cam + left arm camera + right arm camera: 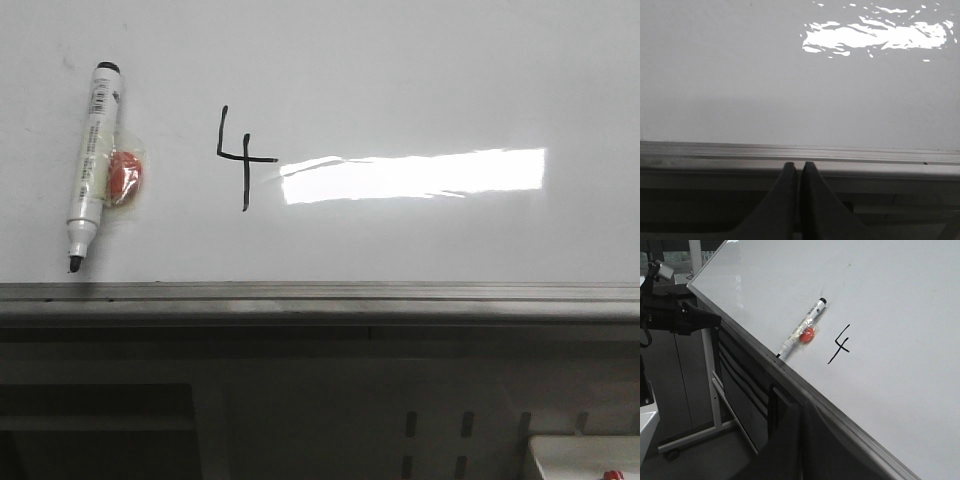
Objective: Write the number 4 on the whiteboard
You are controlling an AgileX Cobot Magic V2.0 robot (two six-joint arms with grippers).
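Observation:
A black hand-drawn number 4 stands on the whiteboard, left of a bright light reflection. It also shows in the right wrist view. A white marker with its black tip bare lies on the board left of the digit, an orange piece taped to its side. The marker also shows in the right wrist view. My left gripper is shut and empty, its tips at the board's grey edge rail. My right gripper is shut and empty, higher than the left one.
A dark arm part hangs beyond the board's far corner. A wheeled stand leg sits on the floor below. A white object with red bits is at the lower right under the board.

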